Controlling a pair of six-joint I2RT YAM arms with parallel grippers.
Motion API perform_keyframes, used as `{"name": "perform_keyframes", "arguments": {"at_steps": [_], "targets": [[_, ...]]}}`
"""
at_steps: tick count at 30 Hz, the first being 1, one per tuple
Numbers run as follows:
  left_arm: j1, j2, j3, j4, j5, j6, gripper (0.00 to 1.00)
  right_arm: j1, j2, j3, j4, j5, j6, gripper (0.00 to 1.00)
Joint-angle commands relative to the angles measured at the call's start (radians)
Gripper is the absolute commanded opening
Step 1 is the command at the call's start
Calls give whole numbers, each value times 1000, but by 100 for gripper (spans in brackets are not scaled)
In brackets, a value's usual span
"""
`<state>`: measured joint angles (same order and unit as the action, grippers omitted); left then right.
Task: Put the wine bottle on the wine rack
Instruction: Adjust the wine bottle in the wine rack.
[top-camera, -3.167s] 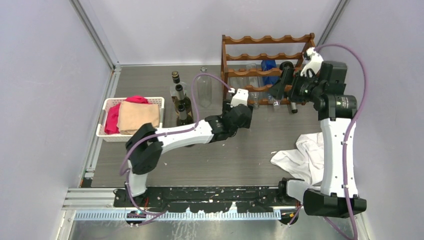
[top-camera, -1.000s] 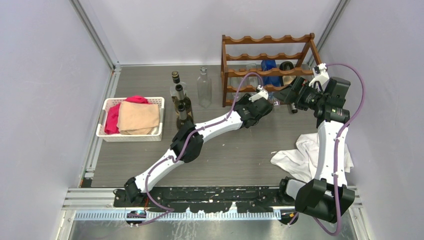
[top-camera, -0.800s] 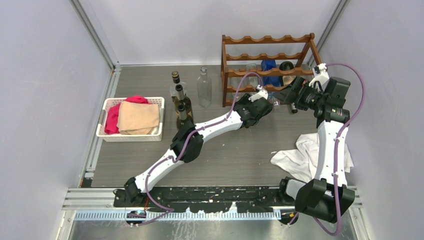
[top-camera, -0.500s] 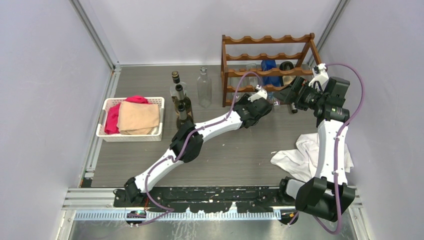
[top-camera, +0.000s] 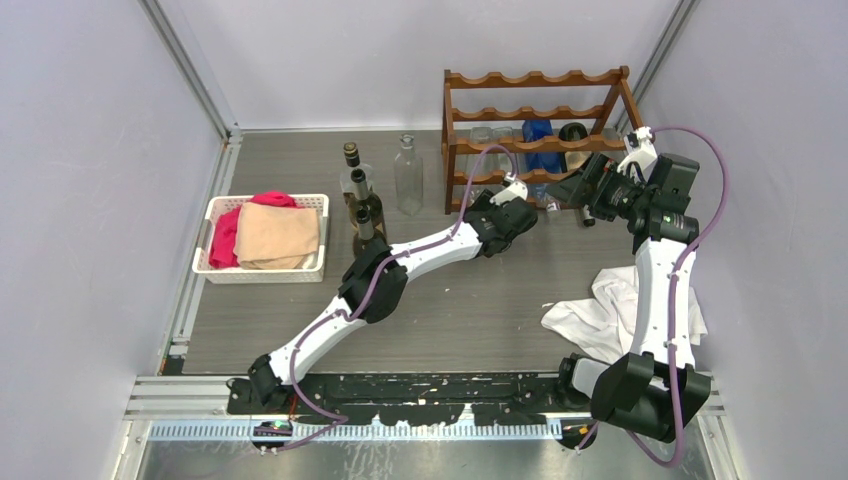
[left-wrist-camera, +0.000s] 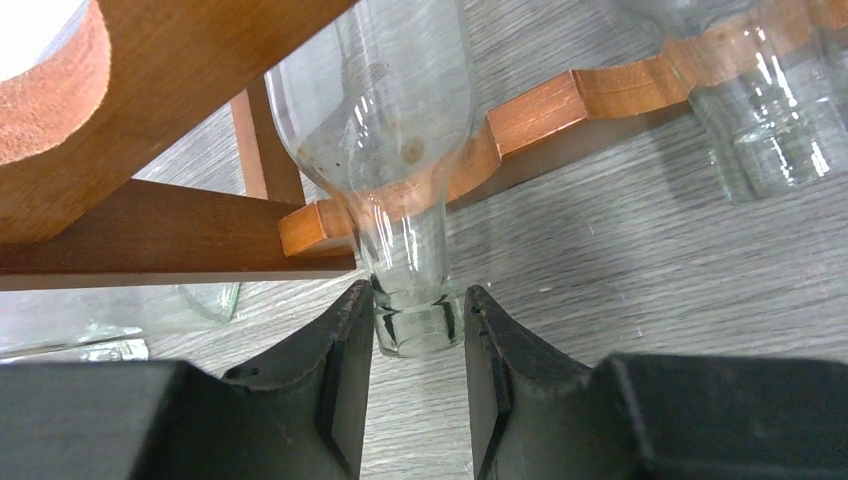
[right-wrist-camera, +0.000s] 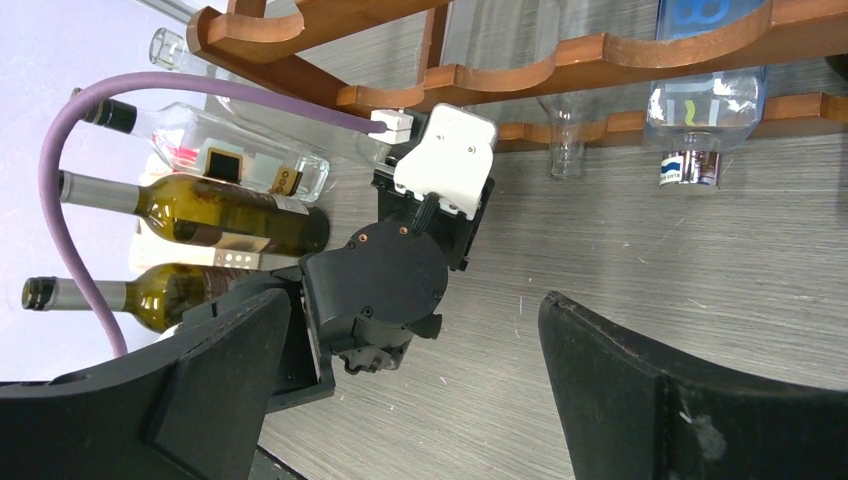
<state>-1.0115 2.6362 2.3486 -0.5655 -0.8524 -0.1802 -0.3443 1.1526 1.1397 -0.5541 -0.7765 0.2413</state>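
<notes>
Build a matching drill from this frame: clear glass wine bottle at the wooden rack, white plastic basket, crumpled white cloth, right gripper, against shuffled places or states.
Things
1. clear glass wine bottle
2. white plastic basket
3. crumpled white cloth
4. right gripper

Places or states
A. open, holding nothing
B. neck gripped by the left gripper, shoulder on a rail of the reddish-brown wooden wine rack
C. at the left, holding a folded tan cloth
D. lying beside the right arm

Pairs: 1-B, 2-C, 3-D, 4-A
</notes>
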Motion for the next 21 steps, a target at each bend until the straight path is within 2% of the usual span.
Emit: {"name": "perform_keyframes", "arguments": {"at_steps": [1,11,21], "targets": [[-10,-12,-11,16,74,-9,0,-5,-2,23,23,-16,-12,100],[1,18,42,38,95,27,0,-5,5,27,14,-18,-20,100],[-3,47,66,20,133,-22,0,-4,16,33,5,-21,-29,100]]}}
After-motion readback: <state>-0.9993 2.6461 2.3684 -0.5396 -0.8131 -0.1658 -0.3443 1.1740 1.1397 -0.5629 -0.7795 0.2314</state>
